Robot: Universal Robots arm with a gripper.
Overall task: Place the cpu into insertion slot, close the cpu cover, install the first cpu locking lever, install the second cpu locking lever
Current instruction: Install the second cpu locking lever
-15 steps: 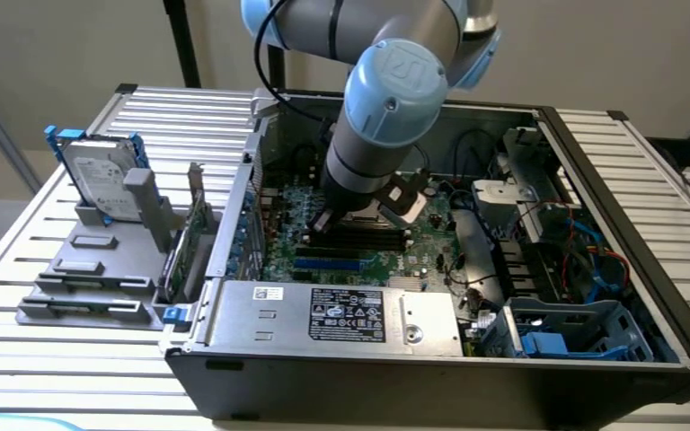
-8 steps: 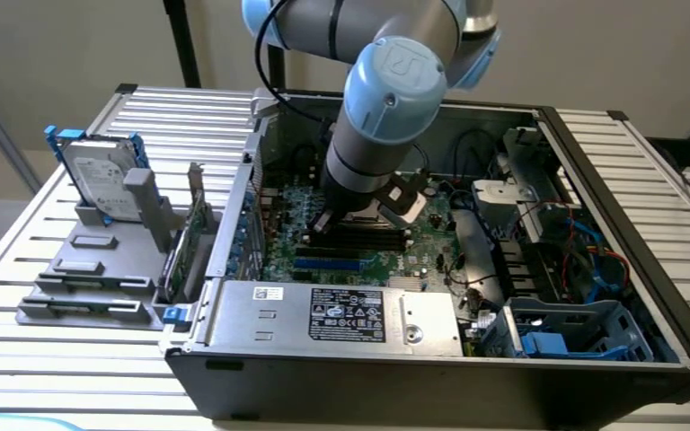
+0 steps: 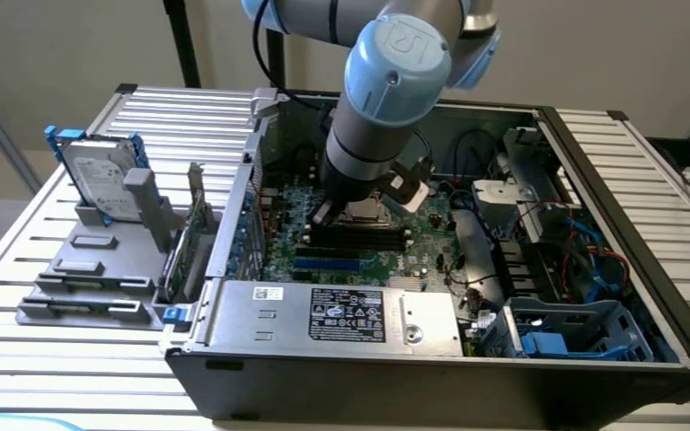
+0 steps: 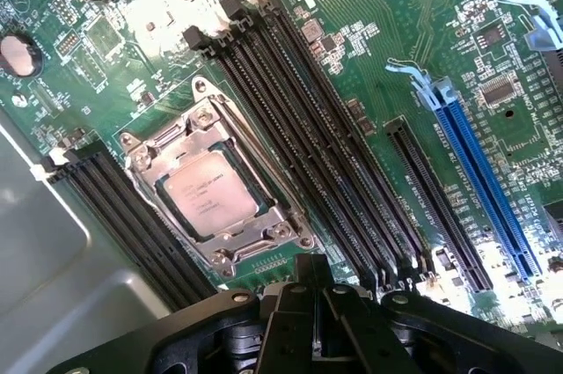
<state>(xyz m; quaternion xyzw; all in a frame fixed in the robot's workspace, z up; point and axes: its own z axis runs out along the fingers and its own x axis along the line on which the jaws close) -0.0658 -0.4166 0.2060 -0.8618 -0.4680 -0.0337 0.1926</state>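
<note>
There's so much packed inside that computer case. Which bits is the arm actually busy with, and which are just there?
Part of the job:
cpu, seated in the insertion slot
cpu cover, down around it
gripper, shut, empty

Just there:
memory slots
blue expansion slot
power supply
hard drive

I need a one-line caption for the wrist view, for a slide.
Shut gripper above the green motherboard, where the cpu sits in its socket under the closed metal cover.
</note>
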